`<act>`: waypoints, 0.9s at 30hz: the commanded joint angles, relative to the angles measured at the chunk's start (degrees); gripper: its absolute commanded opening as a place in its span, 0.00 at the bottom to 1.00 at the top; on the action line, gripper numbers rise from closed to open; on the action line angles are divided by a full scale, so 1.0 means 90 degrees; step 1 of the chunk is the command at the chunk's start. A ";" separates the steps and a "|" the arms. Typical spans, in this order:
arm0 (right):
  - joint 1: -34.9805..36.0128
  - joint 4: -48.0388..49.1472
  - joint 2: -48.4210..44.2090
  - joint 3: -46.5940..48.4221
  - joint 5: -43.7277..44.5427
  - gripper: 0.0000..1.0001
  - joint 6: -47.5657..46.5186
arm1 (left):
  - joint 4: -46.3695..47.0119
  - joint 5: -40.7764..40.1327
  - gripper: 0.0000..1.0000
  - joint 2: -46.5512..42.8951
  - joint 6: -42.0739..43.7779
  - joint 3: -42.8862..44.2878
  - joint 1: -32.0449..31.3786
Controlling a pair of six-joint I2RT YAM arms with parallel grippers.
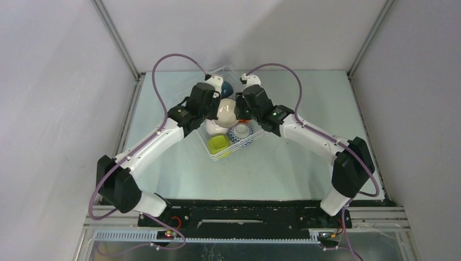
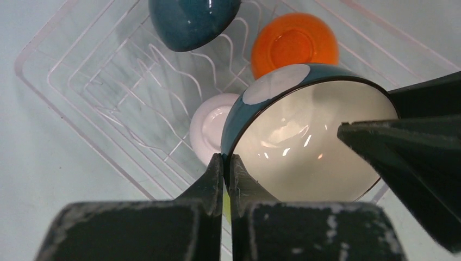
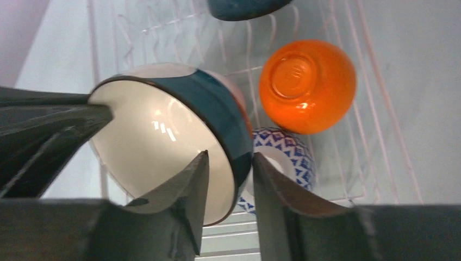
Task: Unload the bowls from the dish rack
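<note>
A teal bowl (image 1: 225,111) with a pale inside hangs tilted above the dish rack (image 1: 215,155). My left gripper (image 2: 225,157) is shut on its rim (image 2: 234,136). My right gripper (image 3: 231,155) straddles the opposite rim, one finger inside the bowl (image 3: 157,141) and one outside, with a gap on the inner side. In the rack are a dark blue bowl (image 2: 193,22), an orange bowl (image 3: 307,84), a white bowl (image 2: 209,128), a lime green bowl (image 1: 218,144) and a blue-and-white patterned bowl (image 3: 285,155).
The rack's see-through wire slots (image 2: 81,81) stand under both grippers. Pale green table surface (image 1: 304,163) lies around the rack. Grey walls and metal frame posts (image 1: 117,43) close in the sides and back.
</note>
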 commanded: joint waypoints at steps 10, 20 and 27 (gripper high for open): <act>-0.0007 -0.0835 0.0036 0.0729 0.0794 0.00 -0.0190 | 0.0245 0.0627 0.41 -0.0350 -0.0401 0.0691 -0.0068; -0.1504 -0.1879 -0.0337 0.1443 0.0019 0.00 -0.0052 | 0.0604 0.0029 1.00 -0.1737 -0.2292 -0.0555 0.0445; -0.2977 -0.2457 0.0073 0.1863 -0.0694 0.00 0.0385 | 0.0486 -0.0574 1.00 -0.2698 -0.3713 -0.2041 0.1099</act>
